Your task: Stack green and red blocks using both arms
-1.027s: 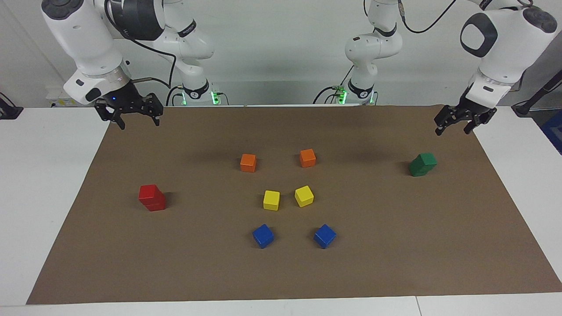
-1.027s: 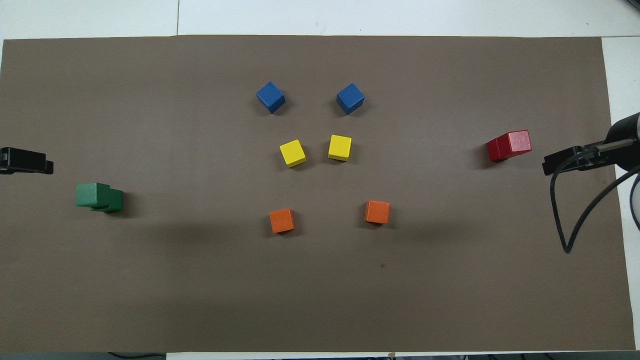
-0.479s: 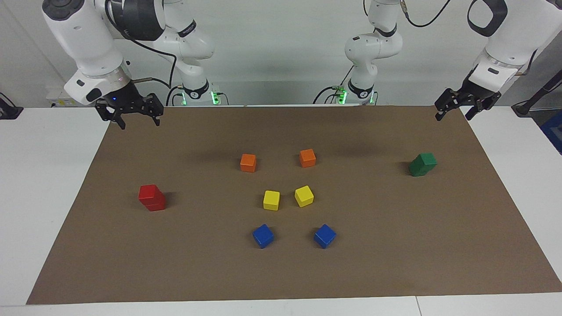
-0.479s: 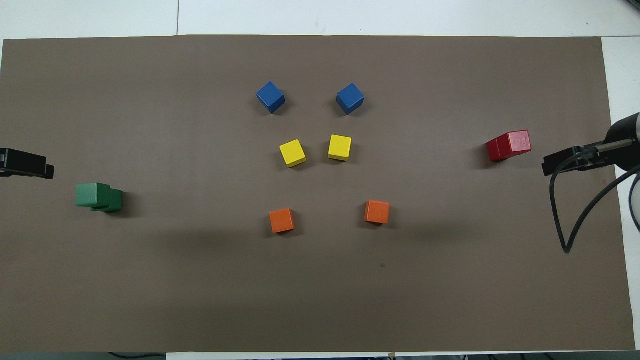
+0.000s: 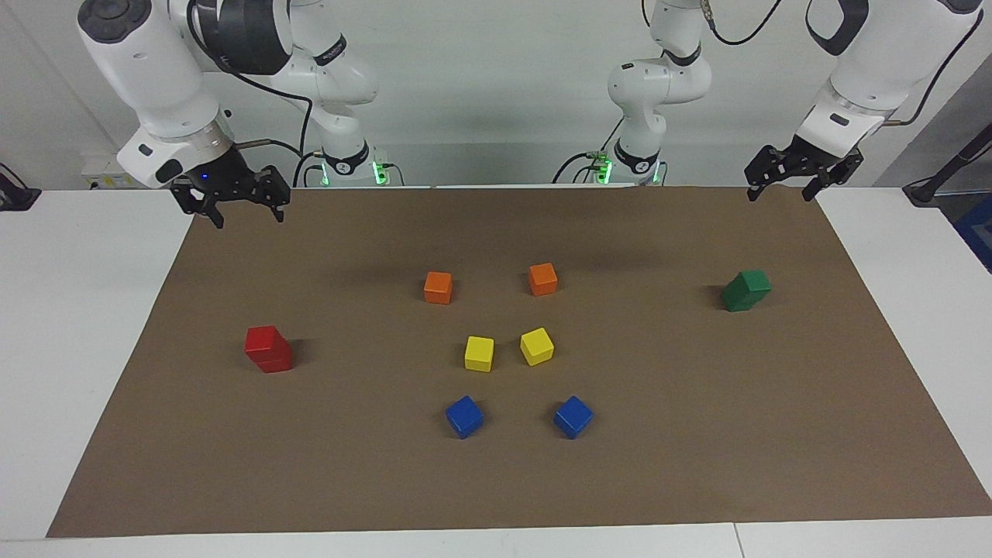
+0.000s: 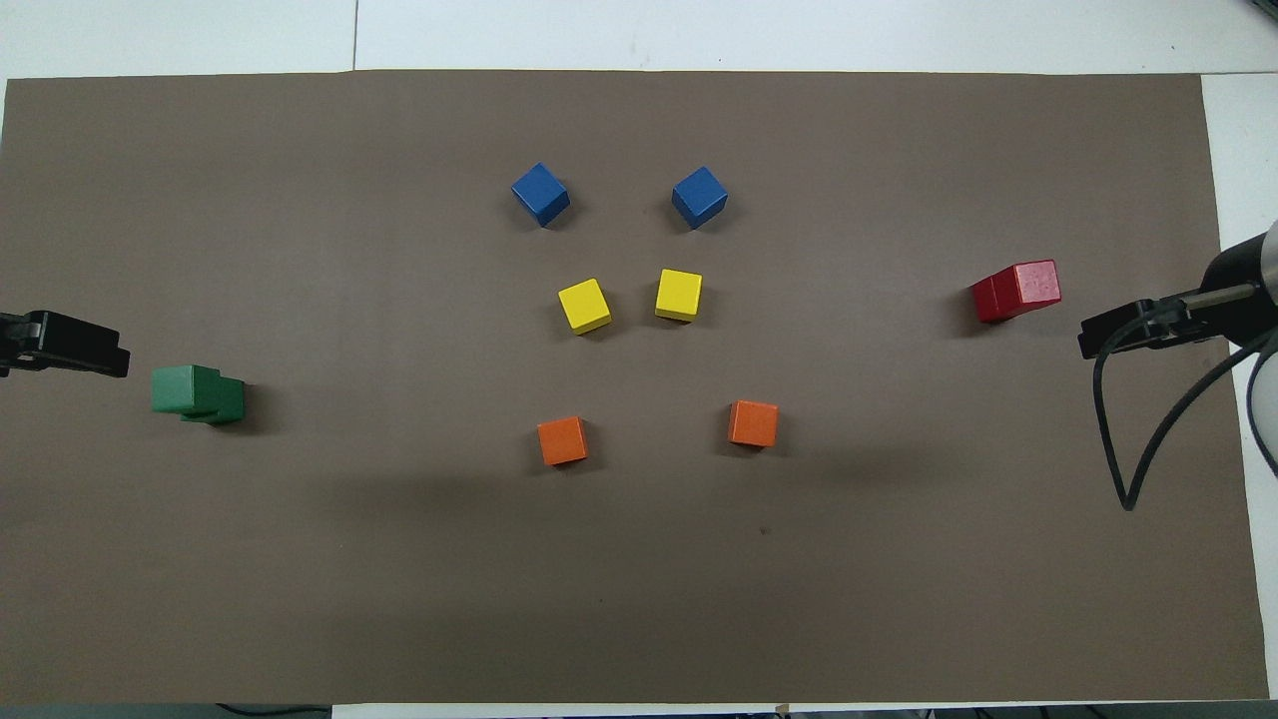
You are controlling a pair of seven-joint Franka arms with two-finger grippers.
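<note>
Mat (image 5: 697, 465) edges bare | green stack (image 5: 745, 290), red stack (image 5: 268, 349) apart

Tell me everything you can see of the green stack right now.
The green stack is two dark green cubes of like size, smooth and painted-looking, one on top of the other. The top cube sits turned and offset, overhanging the lower one, so the edges do not line up. It stands on the brown mat toward the left arm's end of the table. Nothing else touches it; the left gripper is up in the air, open and empty.

White table (image 5: 85, 325), brown mat (image 5: 697, 434), pale wall (image 5: 496, 93)
</note>
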